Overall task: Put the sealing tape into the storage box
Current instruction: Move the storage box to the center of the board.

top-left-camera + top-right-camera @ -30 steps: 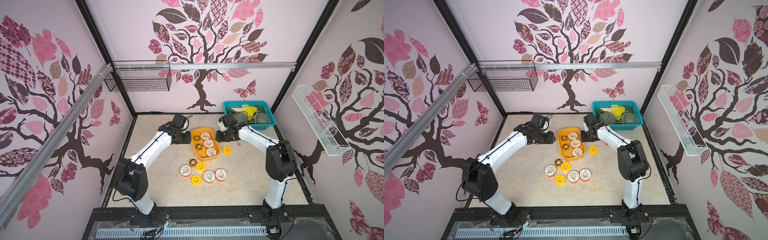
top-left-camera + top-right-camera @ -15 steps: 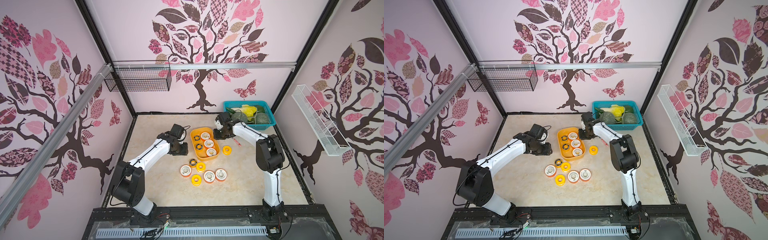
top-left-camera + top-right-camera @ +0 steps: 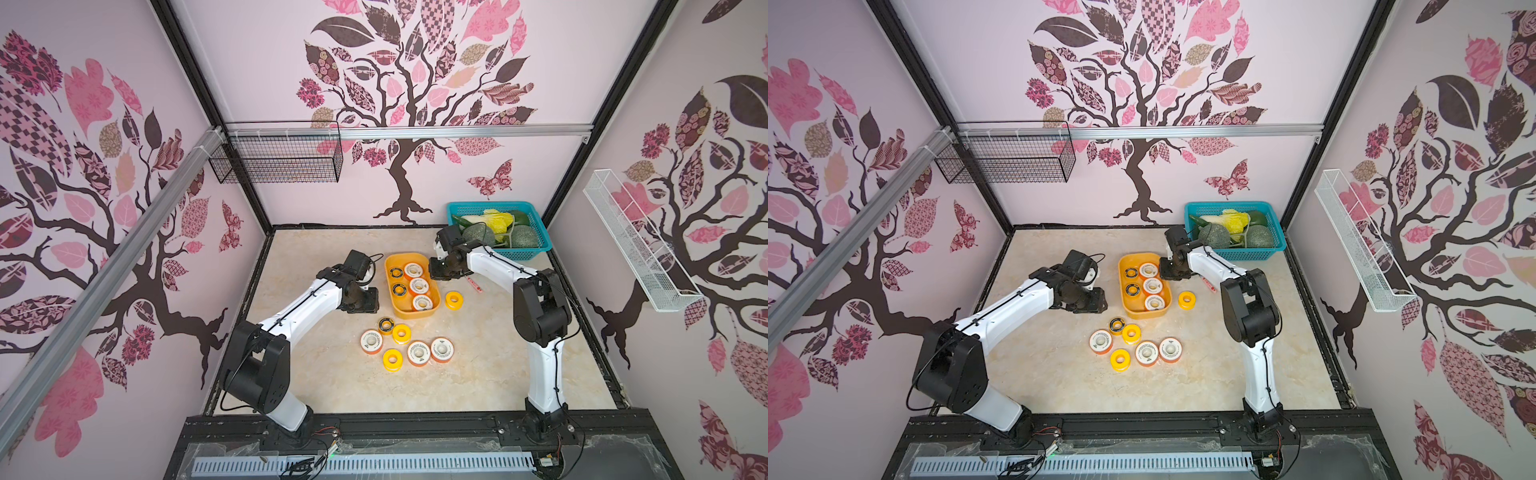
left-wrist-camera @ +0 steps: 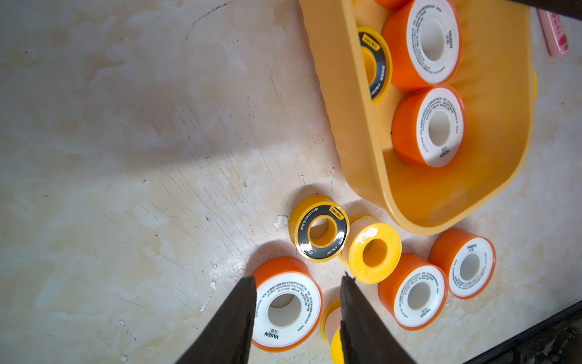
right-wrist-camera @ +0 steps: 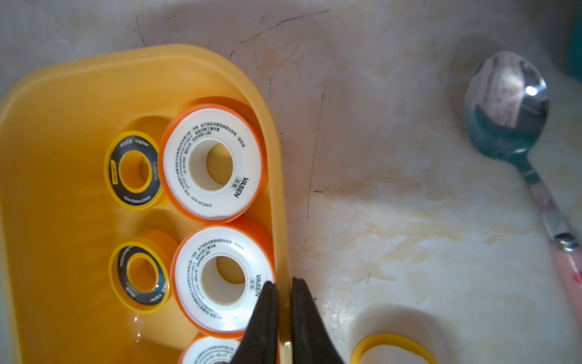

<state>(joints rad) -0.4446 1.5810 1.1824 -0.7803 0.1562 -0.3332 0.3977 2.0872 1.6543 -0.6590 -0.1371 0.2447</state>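
Counting in both top views, we find five tape rolls (image 3: pixel 418 286) inside the box (image 3: pixel 411 257) and seven still outside: six loose rolls (image 3: pixel 418 353) clustered at its six o'clock and one yellow roll (image 3: pixel 1185 300) at four o'clock, with open tabletop (image 3: pixel 332 374) around them. From the left wrist, our left gripper (image 4: pixel 297 283) hangs open and empty over a white roll (image 4: pixel 285 312). From the right wrist, our right gripper (image 5: pixel 283 283) is pinched on the box's rim, with a spoon (image 5: pixel 507 104) well apart.

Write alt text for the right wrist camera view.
The right gripper pinches the side wall of a yellow box holding two black-faced tape rolls and three white-faced tape rolls. A spoon lies on the table apart from it.
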